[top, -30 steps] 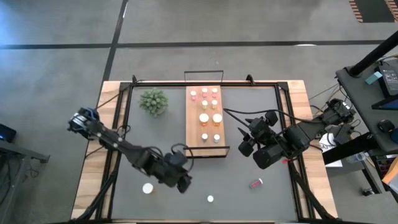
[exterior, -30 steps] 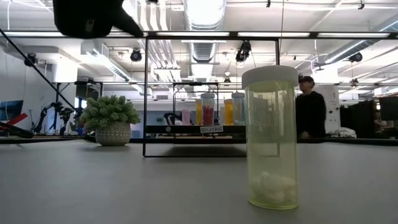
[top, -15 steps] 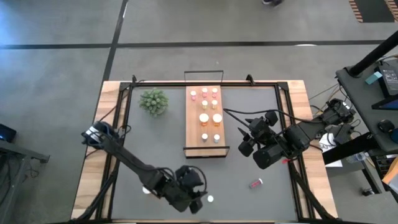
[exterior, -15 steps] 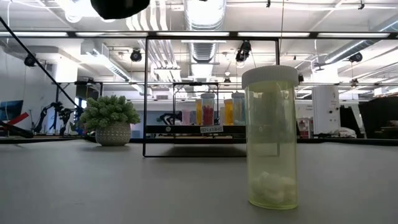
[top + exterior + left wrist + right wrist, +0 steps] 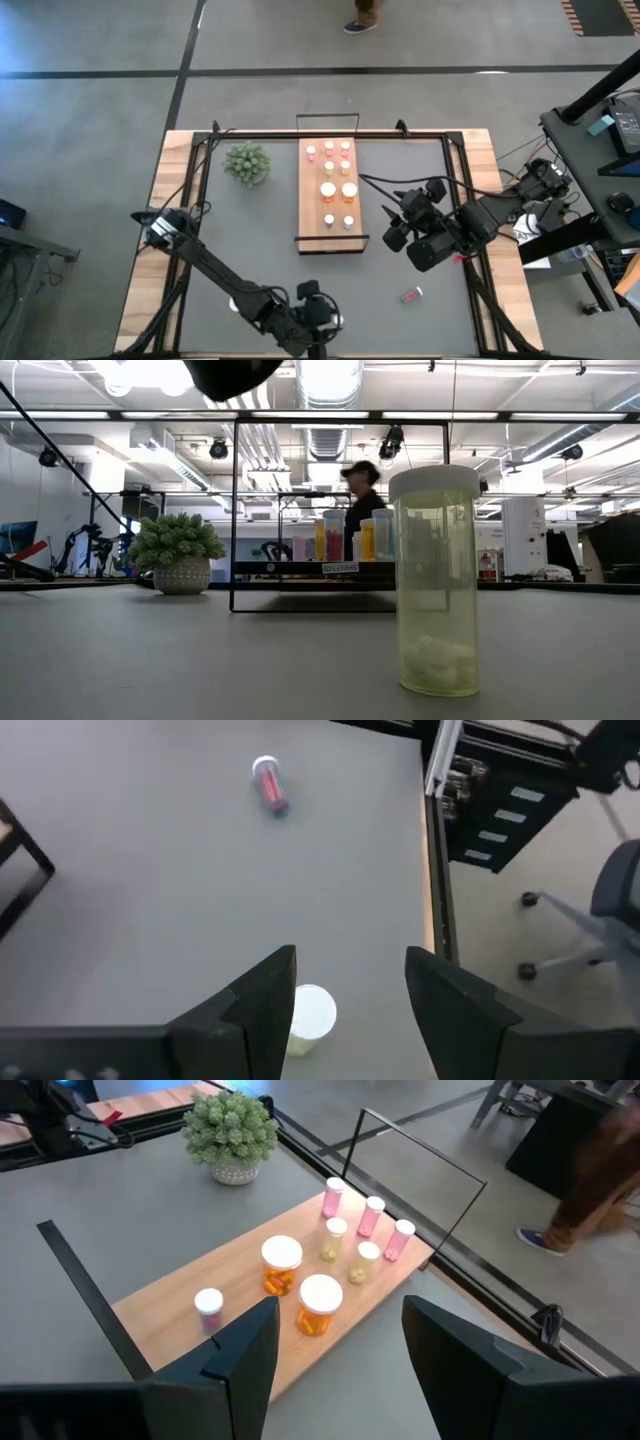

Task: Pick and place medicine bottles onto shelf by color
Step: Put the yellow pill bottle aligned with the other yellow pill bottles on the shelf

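Note:
A yellow-green bottle (image 5: 435,580) with a white cap stands upright on the grey table near its front edge. In the left wrist view this bottle (image 5: 312,1015) lies just past one fingertip and is partly hidden by it. My left gripper (image 5: 350,985) is open and slants down over it (image 5: 325,328). A pink bottle (image 5: 270,788) lies on its side farther right (image 5: 411,295). The wooden shelf (image 5: 312,215) carries several orange, pink and whitish bottles standing upright. My right gripper (image 5: 392,232) hovers open to the right of the shelf (image 5: 170,1315).
A green spiky plant (image 5: 247,162) in a pot stands at the far left of the table. Another white cap (image 5: 236,303) shows beside my left arm. Black wire rails (image 5: 328,117) rise at the shelf's short ends. A person (image 5: 365,500) walks in the room behind.
My left gripper has swung toward the table's near edge and rightward, sinking a little and rolling about its own line, and now stands over the yellow-green bottle. Its fingers have stayed open. Behind the table a person has walked across the room.

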Motion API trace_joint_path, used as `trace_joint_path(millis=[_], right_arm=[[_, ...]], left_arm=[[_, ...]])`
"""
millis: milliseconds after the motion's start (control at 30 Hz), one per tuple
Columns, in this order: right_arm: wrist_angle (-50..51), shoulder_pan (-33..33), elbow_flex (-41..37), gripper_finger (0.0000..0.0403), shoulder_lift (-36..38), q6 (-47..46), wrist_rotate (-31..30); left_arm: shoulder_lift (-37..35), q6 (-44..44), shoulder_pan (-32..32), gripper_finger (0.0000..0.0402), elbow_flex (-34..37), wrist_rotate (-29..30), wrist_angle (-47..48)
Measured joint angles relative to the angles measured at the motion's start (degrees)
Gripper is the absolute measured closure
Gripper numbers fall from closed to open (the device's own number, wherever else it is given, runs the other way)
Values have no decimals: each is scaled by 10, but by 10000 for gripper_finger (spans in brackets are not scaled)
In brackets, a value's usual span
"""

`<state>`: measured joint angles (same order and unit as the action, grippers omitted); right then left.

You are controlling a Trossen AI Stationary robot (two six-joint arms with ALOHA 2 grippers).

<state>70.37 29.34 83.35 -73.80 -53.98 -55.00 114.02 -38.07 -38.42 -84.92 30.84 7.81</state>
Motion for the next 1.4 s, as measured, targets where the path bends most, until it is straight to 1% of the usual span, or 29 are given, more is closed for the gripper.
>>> trace_joint_path(millis=[67,233,433,600,767,867,1067,1133,1200,1400], right_arm=[[-3,0,0,199,0,0,0],[-6,0,0,199,0,0,0],[-8,0,0,199,0,0,0],[-8,0,0,199,0,0,0],[-8,0,0,199,0,0,0],[-8,0,0,199,0,0,0],[-8,0,0,199,0,0,0],[-8,0,0,199,0,0,0],[-9,0,0,199,0,0,0],[-8,0,0,199,0,0,0]], left_arm=[[0,21,-4,228,-3,7,0],[0,73,-17,228,2,53,5],[0,74,-31,228,0,66,4],[-1,72,-53,228,-1,106,3],[11,69,-51,226,6,116,-3],[20,69,-47,209,5,116,-4],[43,70,-47,144,9,115,-39],[56,70,-45,128,10,115,-45],[68,70,-43,120,9,116,-54],[84,69,-28,118,9,119,-76]])
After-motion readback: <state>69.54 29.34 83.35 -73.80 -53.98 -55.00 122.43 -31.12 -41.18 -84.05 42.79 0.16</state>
